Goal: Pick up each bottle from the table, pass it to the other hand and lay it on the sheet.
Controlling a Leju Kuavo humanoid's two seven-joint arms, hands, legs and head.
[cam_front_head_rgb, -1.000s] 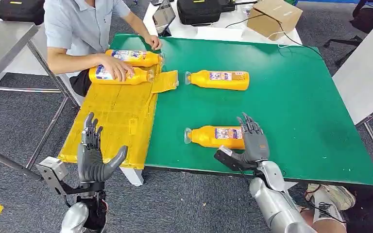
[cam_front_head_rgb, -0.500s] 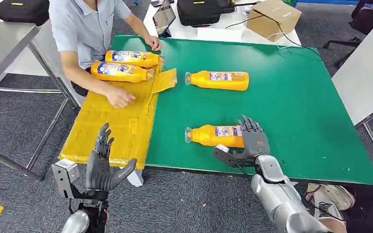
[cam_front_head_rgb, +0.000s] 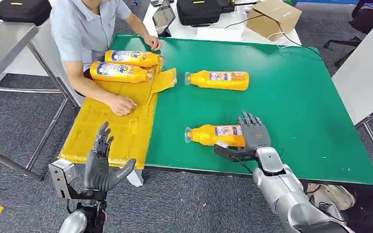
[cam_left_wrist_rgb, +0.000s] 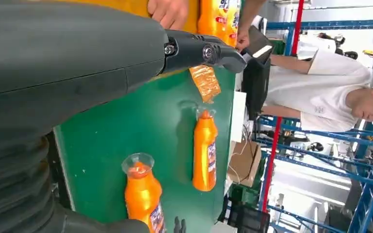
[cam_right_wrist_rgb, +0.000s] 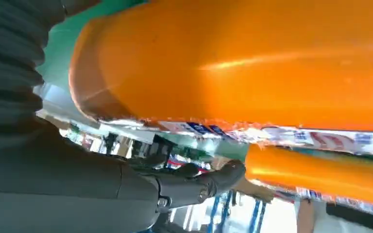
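Near bottle lies flat on the green table, long axis crosswise, cap toward the yellow sheet — base end at the right hand. Fingers spread over that end, thumb under; not yet closed, as far as can be judged. Left hand open, fingers apart, hovering off the sheet's near edge — well apart from the bottle.

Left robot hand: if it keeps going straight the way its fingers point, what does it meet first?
Likely the near edge of the yellow sheet. The left robot hand hovers open off the table's near-left corner, fingers pointing up-forward at the sheet. Its height is unclear, so it might pass above.
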